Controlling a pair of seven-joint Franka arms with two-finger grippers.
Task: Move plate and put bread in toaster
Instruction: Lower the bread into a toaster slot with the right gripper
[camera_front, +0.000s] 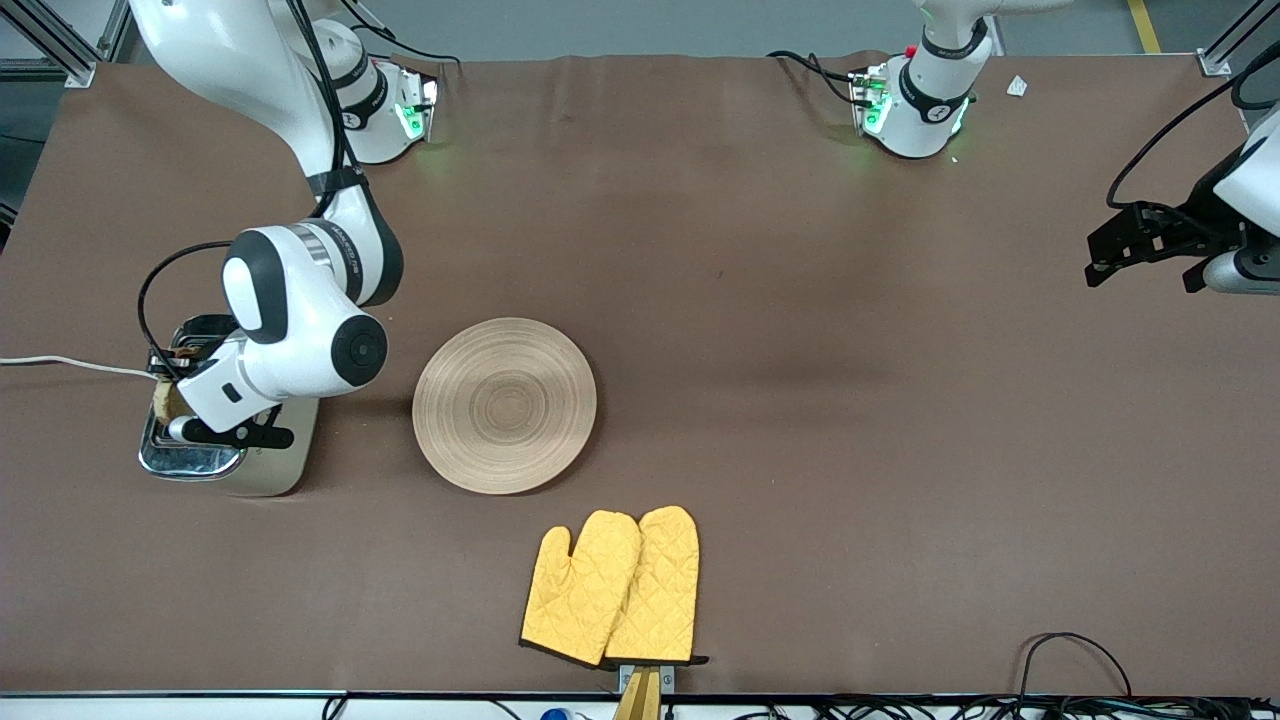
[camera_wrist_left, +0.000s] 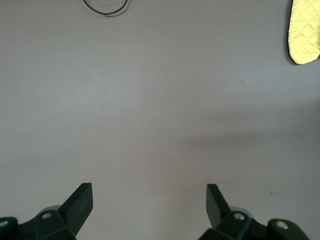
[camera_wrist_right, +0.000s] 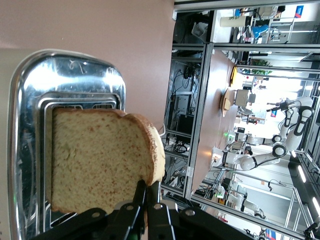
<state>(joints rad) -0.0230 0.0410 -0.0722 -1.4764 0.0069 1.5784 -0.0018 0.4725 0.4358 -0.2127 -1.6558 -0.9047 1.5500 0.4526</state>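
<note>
The beige toaster (camera_front: 268, 462) with a chrome top (camera_wrist_right: 75, 75) stands at the right arm's end of the table. My right gripper (camera_wrist_right: 148, 192) is shut on the crust edge of the bread slice (camera_wrist_right: 100, 160) and holds it upright at a toaster slot; I cannot tell how deep it sits. In the front view the bread (camera_front: 165, 400) shows only as a sliver under the right wrist. The round wooden plate (camera_front: 505, 405) lies on the table beside the toaster, toward the middle. My left gripper (camera_front: 1140, 245) waits open and empty over bare table (camera_wrist_left: 149, 200) at the left arm's end.
A pair of yellow oven mitts (camera_front: 615, 588) lies nearer to the front camera than the plate; one mitt tip shows in the left wrist view (camera_wrist_left: 304, 32). The toaster's white cord (camera_front: 60, 365) runs off the table's end. A black cable loop (camera_front: 1075, 660) lies at the front edge.
</note>
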